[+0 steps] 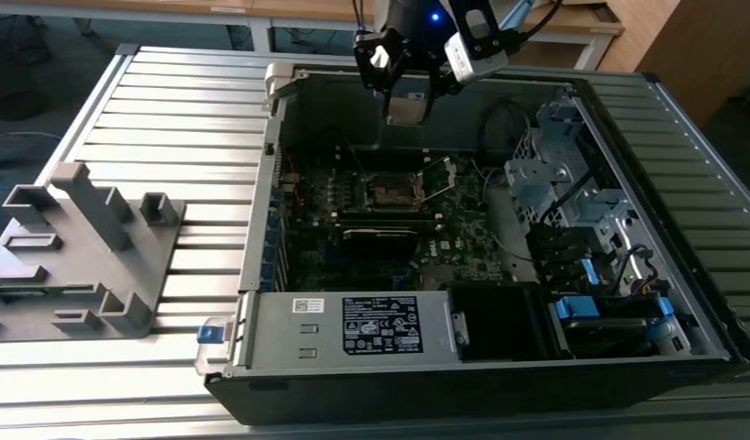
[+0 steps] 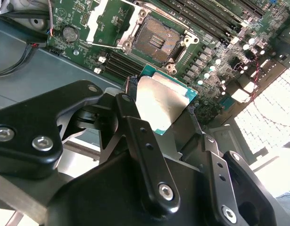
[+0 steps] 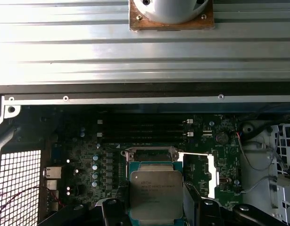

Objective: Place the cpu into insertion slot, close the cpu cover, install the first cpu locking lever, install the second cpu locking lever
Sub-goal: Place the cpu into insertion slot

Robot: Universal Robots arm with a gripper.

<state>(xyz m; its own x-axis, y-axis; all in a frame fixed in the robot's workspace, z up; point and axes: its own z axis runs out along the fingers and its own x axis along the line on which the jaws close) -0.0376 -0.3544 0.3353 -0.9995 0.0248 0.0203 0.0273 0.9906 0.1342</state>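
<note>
Inspector: Progress to date?

Technician: None of the four steps is complete, on my reading. The cpu [image 2: 166, 101] is not seated. The gripper [image 1: 407, 99] has it clamped edge to edge between its black fingers [image 2: 135, 122] and hangs above the open computer case [image 1: 272, 137], over the motherboard [image 1: 467, 229].

Inspector: Socket condition?

Technician: The insertion slot [image 2: 157, 41] lies bare, with its dark contact field exposed and nothing in it. The cpu cover [image 3: 211, 175] stands folded back just beside the slot, so closing it is outstanding. One thin locking lever [image 2: 103, 45] sits raised off the board. I judge both levers unlatched, though I cannot pick out the second with confidence.

Inspector: Describe the part.

Technician: Flat and square, with a dull silver-grey metal lid carrying faint print, on a green substrate that shows as a narrow border all round. In the first wrist view the lid faces the camera and the chip overlaps the near edge of the slot, hiding part of it. No damage shows on the lid. Its underside cannot be seen, so the contacts go unreported.
</note>
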